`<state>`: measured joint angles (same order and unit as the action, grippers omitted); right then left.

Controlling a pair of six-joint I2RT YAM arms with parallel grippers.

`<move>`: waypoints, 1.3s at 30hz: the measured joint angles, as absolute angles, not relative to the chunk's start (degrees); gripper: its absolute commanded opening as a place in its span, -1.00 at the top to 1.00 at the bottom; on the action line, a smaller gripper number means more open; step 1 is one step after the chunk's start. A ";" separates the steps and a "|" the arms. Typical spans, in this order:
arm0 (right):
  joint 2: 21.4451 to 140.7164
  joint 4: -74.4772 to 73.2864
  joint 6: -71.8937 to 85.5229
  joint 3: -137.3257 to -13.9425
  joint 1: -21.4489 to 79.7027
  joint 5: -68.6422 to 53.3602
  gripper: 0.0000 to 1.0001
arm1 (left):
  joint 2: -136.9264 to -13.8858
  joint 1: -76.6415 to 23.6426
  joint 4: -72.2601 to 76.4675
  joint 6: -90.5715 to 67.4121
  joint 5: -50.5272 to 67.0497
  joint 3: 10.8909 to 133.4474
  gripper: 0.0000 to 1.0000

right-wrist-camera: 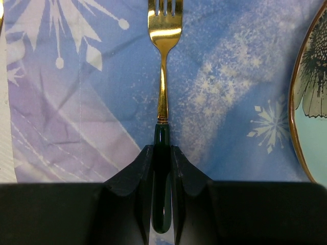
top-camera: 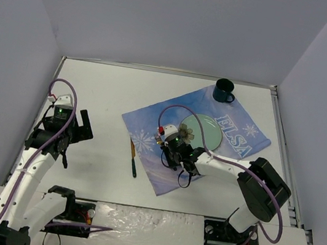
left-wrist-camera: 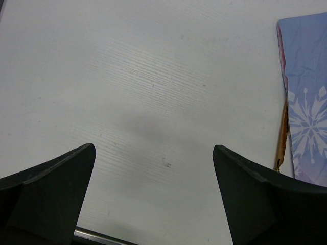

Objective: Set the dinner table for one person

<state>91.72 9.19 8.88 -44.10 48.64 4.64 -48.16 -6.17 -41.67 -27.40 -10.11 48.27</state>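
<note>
Dinner table: large flat rectangular tabletop, matte white; thin metal rails run along the far and side edges; surface lies level; close up in the left wrist view, it shows fine parallel grain lines and a few small dark specks.

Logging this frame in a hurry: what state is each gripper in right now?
Left gripper: open, holding nothing.
Right gripper: closed on the fork, gripping its dark green handle.

Plate on cloth, fork beside it, mug behind, knife left
</note>
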 measured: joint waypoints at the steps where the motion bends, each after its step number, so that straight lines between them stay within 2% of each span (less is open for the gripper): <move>1: 91.74 9.35 8.88 -44.10 48.44 4.60 1.00 | -48.16 -6.11 -41.67 -27.40 -10.11 48.27 -0.94; 11: 91.74 9.94 10.01 -43.96 48.29 4.10 0.64 | -48.16 -5.91 -41.65 -27.38 -10.11 48.21 -0.94; 15: 91.74 9.71 10.90 -43.83 48.29 4.05 0.33 | -48.16 -5.91 -41.65 -27.38 -10.10 48.21 -0.94; 17: 91.73 8.82 11.34 -43.98 48.29 4.15 0.11 | -48.15 -5.91 -41.66 -27.38 -10.09 48.21 -0.94; 23: 91.24 5.00 12.22 -45.81 49.05 6.12 -0.22 | -48.01 -5.91 -41.66 -27.38 -10.08 48.21 -0.94; 32: 90.95 0.68 19.05 -60.60 60.16 12.53 -0.25 | -47.88 -5.93 -41.73 -27.08 -10.11 48.21 -0.94; 39: 104.09 1.14 25.37 -68.90 65.35 13.26 -0.14 | -47.90 -5.93 -41.91 -25.94 -9.90 48.21 -0.94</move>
